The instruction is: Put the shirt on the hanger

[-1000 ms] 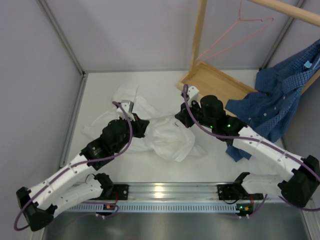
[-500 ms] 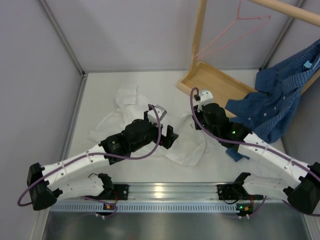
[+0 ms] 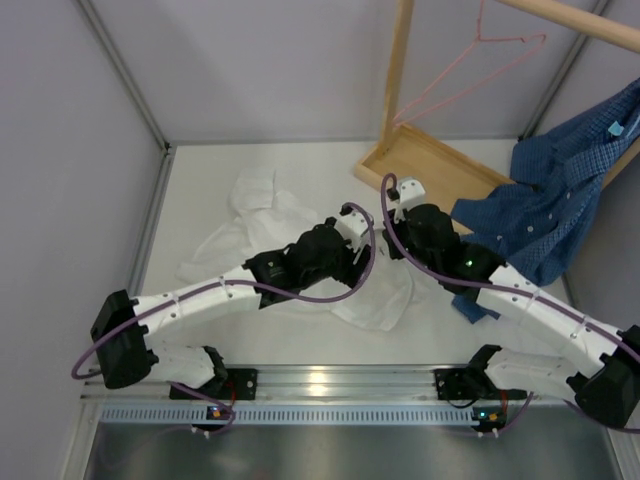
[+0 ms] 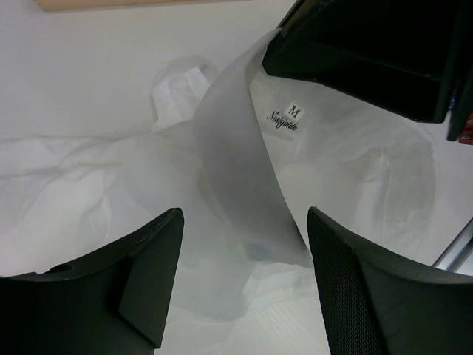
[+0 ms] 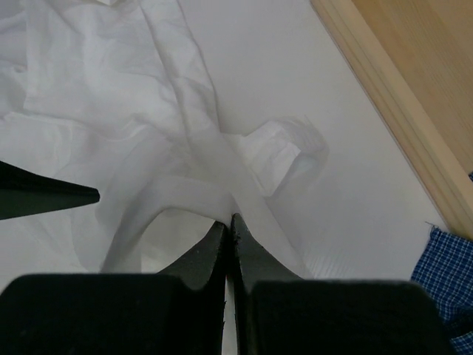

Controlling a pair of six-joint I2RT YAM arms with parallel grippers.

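The white shirt [image 3: 250,215] lies crumpled on the table between the arms. My right gripper [image 5: 230,218] is shut on a fold of it and holds that fold slightly raised. In the top view the right gripper [image 3: 388,248] sits at the shirt's right side. My left gripper [image 4: 244,222] is open, its jaws set wide on either side of the raised collar band [image 4: 236,170], not touching it. A size label [image 4: 284,118] shows just beyond. From above, the left gripper [image 3: 358,262] is close beside the right one. The pink hanger [image 3: 470,70] hangs on the rack at the back right.
The wooden rack post [image 3: 400,70] rises from a wooden base [image 3: 430,165] at the back right. A blue checked shirt [image 3: 560,200] drapes over the rack's right side, down to the table. Grey walls close the left and back.
My left gripper let go of the shirt's left part, opened and swung right to the collar beside the right gripper. The right gripper shifted slightly right, still holding fabric.
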